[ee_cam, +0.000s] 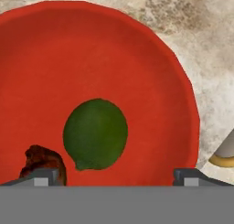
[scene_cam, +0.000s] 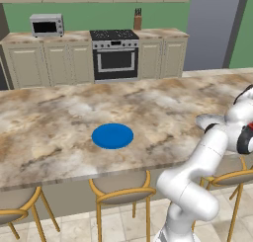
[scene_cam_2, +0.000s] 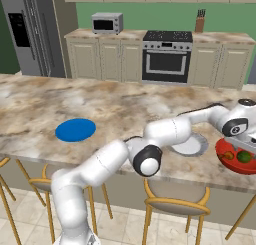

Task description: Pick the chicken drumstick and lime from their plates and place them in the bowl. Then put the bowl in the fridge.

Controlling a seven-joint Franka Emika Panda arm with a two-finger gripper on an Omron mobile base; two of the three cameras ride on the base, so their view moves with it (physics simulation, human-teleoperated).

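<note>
Hand view: the red bowl (ee_cam: pixel 137 58) is seen from directly above, lying just beneath the gripper (ee_cam: pixel 114 175), whose two dark fingertips (ee_cam: pixel 43 176) are spread wide apart with nothing held between them. The lime (ee_cam: pixel 95 134) rests on the bowl's floor, just ahead of the gap between the fingertips, and the chicken drumstick (ee_cam: pixel 43 158) lies beside it, close against the fingertip at the lower left of this view; only its dark thick end is shown, so its long axis cannot be told.

Right base view: the arm is stretched far to its right, and the gripper (scene_cam_2: pixel 245 146) hangs over the near side of the bowl (scene_cam_2: pixel 225 161), which stands on the table (scene_cam_2: pixel 125 109) close to its front edge. A pale grey plate (scene_cam_2: pixel 192 146) lies just beside the bowl, toward the arm's base, and the blue plate (scene_cam_2: pixel 76 129) lies well apart on that same side, bare. The fridge (scene_cam_2: pixel 30 31) stands far beyond the table, well away from the gripper.

Both foods are judged to be placed, so the bowl itself is taken as the next thing to be grasped. The move is judged to turn on one relation: the bowl's rim (ee_cam: pixel 194 122) arcs round outside the spread fingertips, so the gripper would have to be shifted outward until one fingertip falls inside the wall and one outside.
</note>
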